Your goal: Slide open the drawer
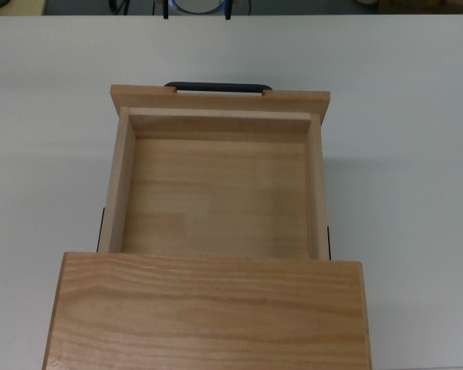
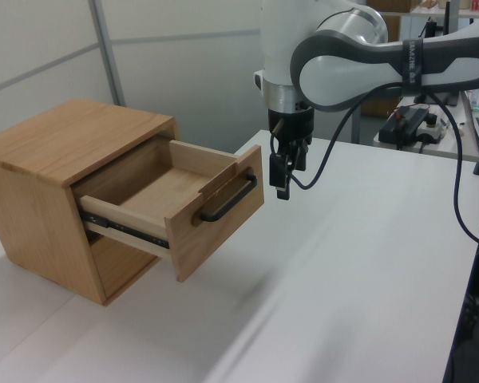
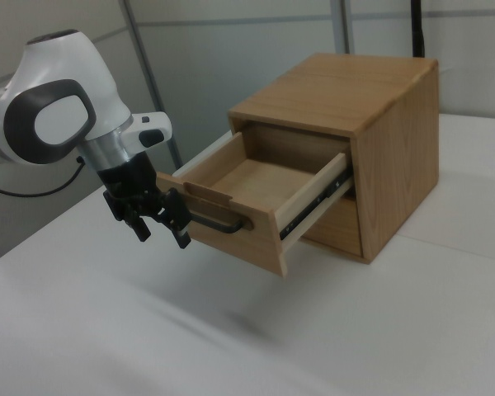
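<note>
On the white table [image 2: 367,263] sits a wooden cabinet [image 2: 40,199] with its drawer [image 1: 216,185] pulled well out, so that the bare wooden floor of the tray shows in large part in the top view. Its wider front panel carries a long black bar handle [image 2: 227,198], which nothing is touching. Just beyond that panel, at the left view's right of it, hangs the gripper [image 3: 159,223] of the white robot arm [image 2: 343,56], pointing down and clear of the handle; its two fingers [image 3: 181,237] are spread apart and hold nothing. Only the finger ends reach the top view's upper edge. Black slide rails [image 3: 318,196] show along the drawer's sides.
</note>
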Available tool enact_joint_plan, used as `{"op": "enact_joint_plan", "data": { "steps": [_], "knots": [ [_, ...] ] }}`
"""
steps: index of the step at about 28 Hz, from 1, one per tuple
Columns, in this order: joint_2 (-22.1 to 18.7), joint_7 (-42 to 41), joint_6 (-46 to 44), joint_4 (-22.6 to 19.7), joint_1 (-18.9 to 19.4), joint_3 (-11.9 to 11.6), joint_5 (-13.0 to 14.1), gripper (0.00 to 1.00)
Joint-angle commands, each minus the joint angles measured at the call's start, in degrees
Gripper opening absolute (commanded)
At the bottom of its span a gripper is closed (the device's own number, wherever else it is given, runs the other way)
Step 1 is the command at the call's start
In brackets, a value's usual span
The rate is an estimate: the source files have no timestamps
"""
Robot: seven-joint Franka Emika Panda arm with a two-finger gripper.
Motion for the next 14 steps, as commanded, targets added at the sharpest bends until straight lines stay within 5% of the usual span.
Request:
{"op": "enact_joint_plan", "data": {
  "steps": [1, 14],
  "knots": [
    [0.5, -3.0, -1.8, 1.7, -0.1, -0.3, -1.3, 1.0],
    [2.0, -2.3, -7.5, 5.7, -0.1, -0.2, -1.0, 1.0]
  ]
}}
